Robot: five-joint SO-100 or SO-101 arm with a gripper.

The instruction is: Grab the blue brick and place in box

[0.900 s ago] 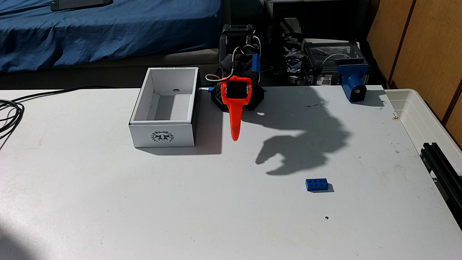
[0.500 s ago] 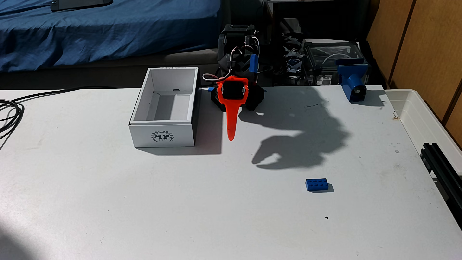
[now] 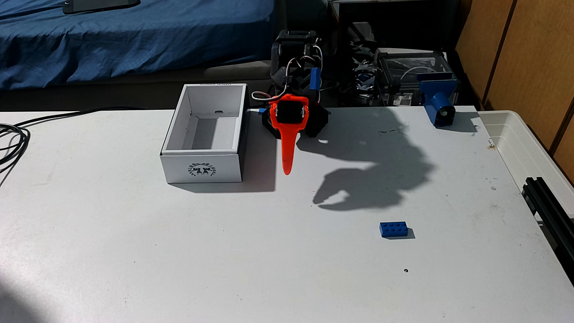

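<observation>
With the blue brick (image 3: 395, 230) lying loose at five o'clock on the surface (image 3: 217, 248), the hand (image 3: 287, 169), its fingers nearly together judging by the shadow, is needing to swing from beside the box (image 3: 202, 169), opening wider first.

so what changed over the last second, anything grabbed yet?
Nothing grabbed. The gripper swung slightly left in the fixed view, towards the box, and its shadow shows the fingers closing from a small gap to nearly together; no further motion in the last half second. The blue brick and box stayed put, box empty.
</observation>
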